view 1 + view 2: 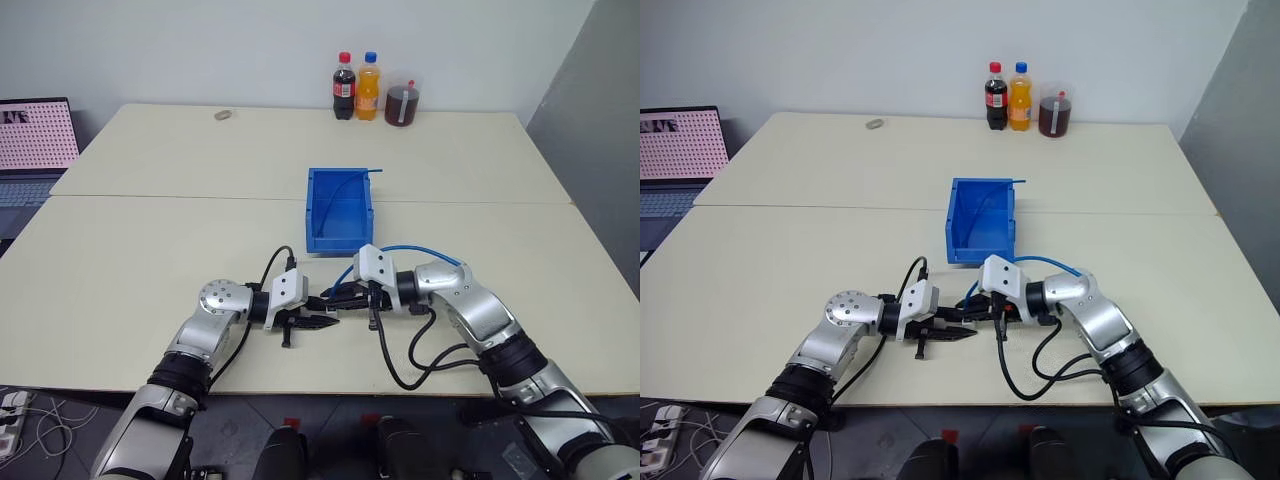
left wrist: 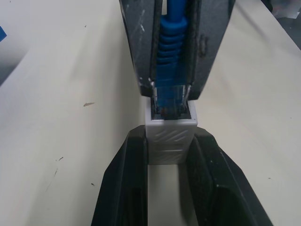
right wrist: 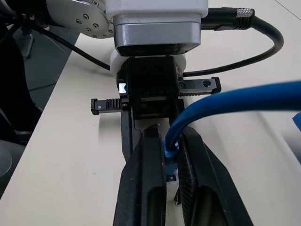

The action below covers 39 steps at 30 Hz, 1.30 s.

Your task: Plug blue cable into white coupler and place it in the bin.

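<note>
In the left wrist view my left gripper is shut on the white coupler, a small ribbed white block with its socket facing away from the wrist. Opposite it, my right gripper is shut on the blue cable just behind its clear plug. The plug's tip sits in the coupler's socket mouth. Both grippers meet tip to tip just above the table near its front edge. The cable arcs back over my right wrist. The blue bin stands just beyond the grippers, with a thin blue strand along its inside.
A cola bottle, an orange bottle and a cup of dark drink stand at the table's far edge. A laptop sits at far left. A small round object lies at the back. A black arm cable loops at the front edge.
</note>
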Available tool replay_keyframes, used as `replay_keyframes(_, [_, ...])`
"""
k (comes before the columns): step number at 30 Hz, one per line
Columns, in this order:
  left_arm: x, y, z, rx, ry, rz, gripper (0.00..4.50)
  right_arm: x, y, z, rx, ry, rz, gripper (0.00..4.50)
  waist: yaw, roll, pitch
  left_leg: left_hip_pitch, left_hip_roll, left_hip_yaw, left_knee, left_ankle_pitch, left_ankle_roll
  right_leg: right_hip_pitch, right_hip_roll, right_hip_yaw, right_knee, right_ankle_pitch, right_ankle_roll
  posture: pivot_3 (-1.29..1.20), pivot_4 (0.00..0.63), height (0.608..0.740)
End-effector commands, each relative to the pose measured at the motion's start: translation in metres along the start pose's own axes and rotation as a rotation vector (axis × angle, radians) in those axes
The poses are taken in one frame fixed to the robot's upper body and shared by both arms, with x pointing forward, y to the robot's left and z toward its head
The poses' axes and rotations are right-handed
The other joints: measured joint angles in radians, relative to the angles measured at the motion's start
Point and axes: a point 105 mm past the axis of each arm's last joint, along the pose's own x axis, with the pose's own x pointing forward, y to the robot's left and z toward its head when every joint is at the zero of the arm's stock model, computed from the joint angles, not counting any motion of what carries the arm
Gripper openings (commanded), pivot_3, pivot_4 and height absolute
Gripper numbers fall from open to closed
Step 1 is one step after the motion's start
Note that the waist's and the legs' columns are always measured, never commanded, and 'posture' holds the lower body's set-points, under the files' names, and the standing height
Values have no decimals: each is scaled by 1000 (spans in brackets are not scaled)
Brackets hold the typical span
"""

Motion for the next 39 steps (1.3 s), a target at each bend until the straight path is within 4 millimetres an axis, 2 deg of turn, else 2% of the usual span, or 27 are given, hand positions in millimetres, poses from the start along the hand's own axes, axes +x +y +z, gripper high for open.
replay_keyframes(1, [-1, -1, -2, -2, 4, 10, 775, 1, 7, -34, 38, 112, 27, 103, 0, 0, 0, 0, 0, 0, 0, 0, 0, 0, 0, 0, 0, 0, 0, 0, 150, 740])
replay_keyframes(5, [-2, 0, -2, -1, 6, 15, 775, 1, 9, -40, 39, 128, 37, 103, 0, 0, -1, 1, 0, 0, 0, 0, 0, 0, 0, 0, 0, 0, 0, 0, 150, 740])
replay_keyframes(15, [-3, 1, -1, -4, 14, 25, 775, 5, 0, -34, 119, 78, -20, 103, -2, 0, -3, 2, 0, 0, 0, 0, 0, 1, 1, 1, 1, 0, 0, 0, 150, 740])
replay_keyframes(17, [-6, 0, 1, -30, -2, 19, 1479, -1, -6, -25, 151, 42, -45, 103, -2, 0, -3, 3, 1, 0, 0, 0, 0, 1, 1, 1, 1, 0, 0, 0, 150, 740])
replay_keyframes(19, [-10, -1, 5, -37, -13, 20, 1775, -8, -11, -14, 180, 6, -70, 103, -2, 0, -3, 3, 1, 0, 0, 0, 0, 1, 1, 1, 1, 0, 0, 0, 150, 740])
replay_keyframes(21, [-14, -1, 7, -36, -8, 41, 2290, -14, -14, -3, 216, -28, -91, 103, -2, 1, -3, 2, 1, 0, 0, 0, 0, 1, 1, 1, 1, 0, 0, 0, 150, 740])
replay_keyframes(25, [-31, 2, 29, -44, -62, 173, 3254, -30, -22, 38, 330, -149, -136, 103, -1, 1, -2, -2, 1, 0, 0, 0, 0, -2, 1, 1, 1, 0, 0, 0, 150, 740])
replay_keyframes(27, [-42, 5, 46, -43, -104, 275, 3679, -39, -34, 58, 395, -201, -169, 103, -3, 1, -1, -5, 1, -1, 0, 0, 0, -5, 0, 1, 1, 0, 0, 0, 150, 740])
replay_keyframes(30, [-59, 9, 76, -28, -171, 430, 4394, -53, -62, 88, 492, -292, -221, 103, -7, 1, 1, -6, 1, -1, 0, 0, 0, -5, 0, 1, 1, 0, 0, 0, 150, 740])
replay_keyframes(32, [-67, 10, 95, -37, -223, 524, 4491, -60, -83, 100, 550, -332, -274, 103, -9, 1, 1, -6, 1, -1, 0, 0, 0, -5, 0, 0, 1, 0, 0, 0, 150, 740])
replay_keyframes(35, [-79, 16, 110, -40, -252, 694, 4491, -63, -118, 100, 595, -330, -407, 103, -9, 1, 0, -5, 1, -1, 0, 0, 0, -4, 0, 0, 0, 1, 0, 0, 150, 740])
replay_keyframes(38, [-92, 18, 115, -100, -308, 861, 4491, -66, -161, 86, 634, -291, -635, 103, -12, 1, 0, -5, 0, 0, 0, 0, 0, -4, -1, 1, -1, 1, 0, 0, 150, 740])
replay_keyframes(39, [-93, 15, 114, -125, -320, 883, 4500, -65, -170, 83, 641, -279, -685, 433, -13, 1, 0, -6, 0, 1, 0, 0, 0, -5, -1, 2, -1, 1, 1, 0, 150, 740])
